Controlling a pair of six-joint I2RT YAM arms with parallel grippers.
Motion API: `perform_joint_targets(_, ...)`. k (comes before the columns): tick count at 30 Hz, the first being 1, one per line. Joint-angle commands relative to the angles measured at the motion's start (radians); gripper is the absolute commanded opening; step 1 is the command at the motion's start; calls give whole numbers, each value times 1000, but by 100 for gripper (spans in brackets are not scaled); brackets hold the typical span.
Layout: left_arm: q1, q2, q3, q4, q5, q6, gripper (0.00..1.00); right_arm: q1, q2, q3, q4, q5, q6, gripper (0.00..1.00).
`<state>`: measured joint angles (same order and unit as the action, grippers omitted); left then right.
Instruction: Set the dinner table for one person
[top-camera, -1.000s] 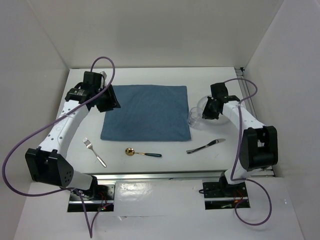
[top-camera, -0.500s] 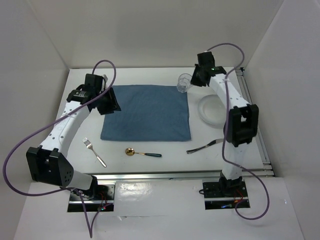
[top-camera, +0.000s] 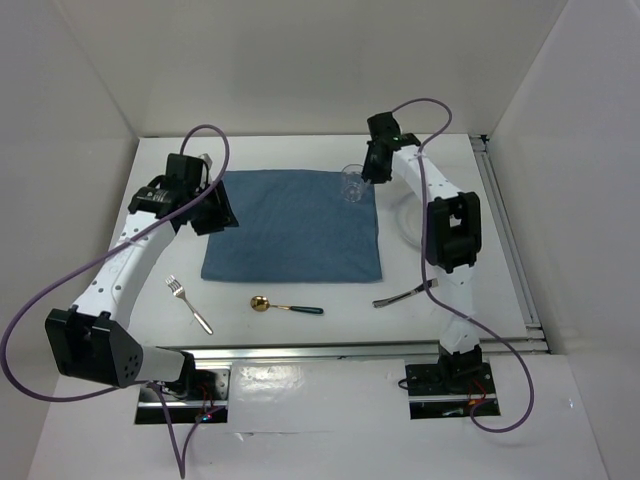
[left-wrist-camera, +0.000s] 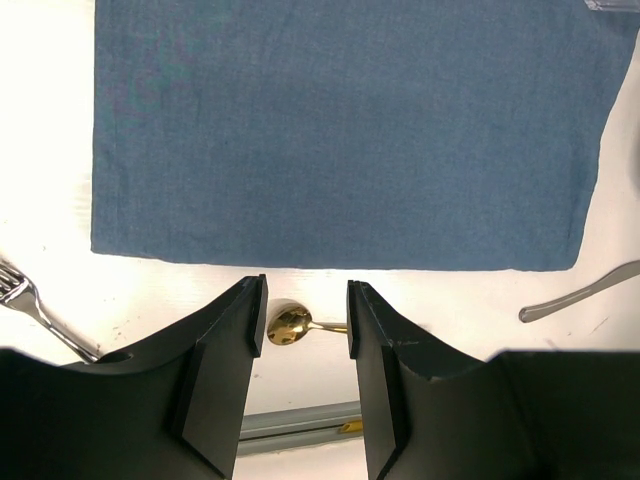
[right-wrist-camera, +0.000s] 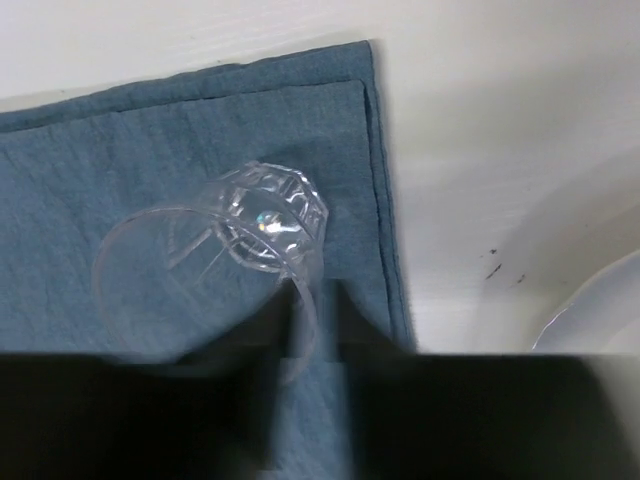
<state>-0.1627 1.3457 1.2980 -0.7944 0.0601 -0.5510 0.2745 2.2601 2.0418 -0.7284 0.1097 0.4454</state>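
The white dinner table (top-camera: 505, 250) carries a blue mat (top-camera: 290, 225) in its middle. A clear glass (top-camera: 352, 182) stands on the mat's far right corner (right-wrist-camera: 370, 120). My right gripper (top-camera: 364, 176) is just right of it. In the right wrist view the blurred fingers of that gripper (right-wrist-camera: 315, 300) stand apart, open, with the rim of the glass (right-wrist-camera: 215, 260) between them. My left gripper (top-camera: 222, 212) hovers open and empty over the mat's left edge. In the left wrist view, that gripper (left-wrist-camera: 307, 315) frames the gold spoon (left-wrist-camera: 290, 323) far below.
A round white plate (top-camera: 403, 212) lies right of the mat, partly behind the right arm. Along the near side lie a fork (top-camera: 188, 303), the gold spoon with its dark handle (top-camera: 285, 306) and a knife (top-camera: 405, 294). White walls enclose the table on three sides.
The right arm carried the glass from over the plate, back and left to the mat's far right corner, and its jaws have parted. The left arm barely moved.
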Motion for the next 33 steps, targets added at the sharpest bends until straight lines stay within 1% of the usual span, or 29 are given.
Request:
perform_joint_targets(1,-5,-23,-5,-16,-11,17,54,28,4,84,-34,13,-2,63)
perform_joint_targets(2,-5,-23,-5,-16,-11,17,54,28,-8,84,-34,2,7,78)
perform_joint_targets(3,-5,-23,-5,-16,-11,17,54,28,-39,99,-43,-7,7,86)
perform_joint_targets(4,-5,-23,-5,-16,-11,17,54,28,-62,109,-43,-7,7,95)
perform_joint_targets(6,-5,-23,-5,-16,-11,8,54,17,-164,109,-43,13,7,98)
perform_joint_targets(9,-5,-33,-14,-6,0,8,54,-30,-308,-29,-13,36,27,97)
perform_joint_targets(10,-5,-33,-14,3,10,8,54,-65,-420,-155,21,36,27,97)
perform_joint_targets(11,-5,-33,-14,3,10,8,54,-89,-477,-229,30,36,48,97)
perform_joint_targets(12,-5,-33,-14,3,10,8,54,-116,-602,-312,73,36,88,100)
perform_joint_targets(13,-5,-33,-14,12,10,8,54,-183,-670,-503,111,6,102,100)
perform_joint_targets(14,-5,-33,-14,12,10,8,54,-223,-732,-597,147,-58,122,100)
perform_joint_targets(15,-5,-33,-14,12,-3,8,54,-260,-790,-685,179,-91,134,100)
perform_joint_targets(16,-5,-33,-14,12,-3,8,54,-331,-883,-832,219,-116,163,100)
perform_joint_targets(18,-5,-33,-23,12,-3,8,54,-394,-953,-951,242,-178,206,100)
perform_joint_targets(19,-14,-33,-32,12,-3,8,54,-421,-1015,-1006,289,-211,222,100)
perform_joint_targets(20,-14,-33,-32,12,-3,8,54,-469,-1045,-1113,320,-264,233,100)
perform_joint_targets(22,-14,-33,-32,12,7,8,54,-494,-1115,-1193,384,-265,271,100)
perform_joint_targets(23,-14,-33,-32,12,7,8,54,-494,-1128,-1251,405,-242,280,100)
perform_joint_targets(25,-14,-33,-32,21,18,8,53,-505,-1128,-1279,425,-229,289,100)
perform_joint_targets(30,-23,-33,-43,21,18,8,53,-524,-1018,-1298,458,-248,329,100)
perform_joint_targets(33,-23,-33,-43,21,18,8,53,-525,-979,-1330,520,-257,360,100)
